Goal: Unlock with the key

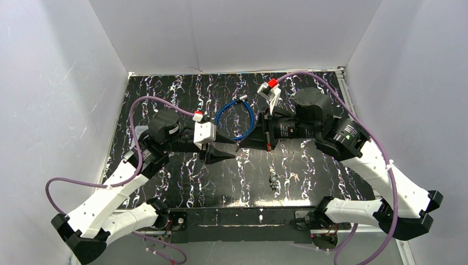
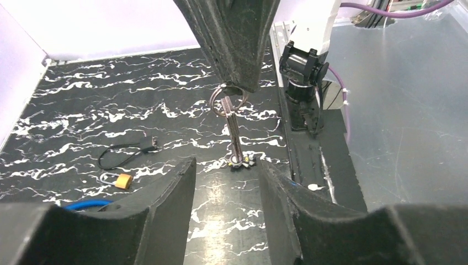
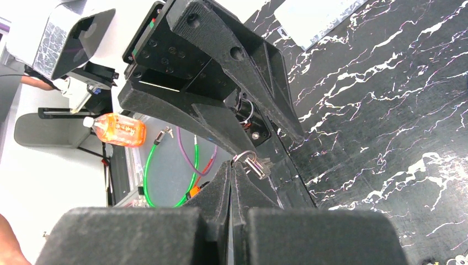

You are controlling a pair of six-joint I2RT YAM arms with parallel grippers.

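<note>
A silver key [image 2: 234,135] hangs from its ring [image 2: 226,102], which is pinched in the tip of my right gripper [image 1: 238,142], above the black marbled table. In the right wrist view the ring and the key's head [image 3: 255,165] stick out past the shut gripper [image 3: 232,164]. My left gripper [image 2: 226,168] is open and empty, with its fingers [image 2: 165,204] just short of the hanging key. A small yellow padlock [image 2: 123,181] lies on the table to the right, beside a black cord [image 2: 118,154].
A blue cable loop [image 1: 234,118] with a silver end lies behind the two grippers. A small bunch of metal bits [image 1: 273,181] sits on the table near the front. The right arm's base [image 2: 301,83] stands at the table's edge. White walls close in the sides.
</note>
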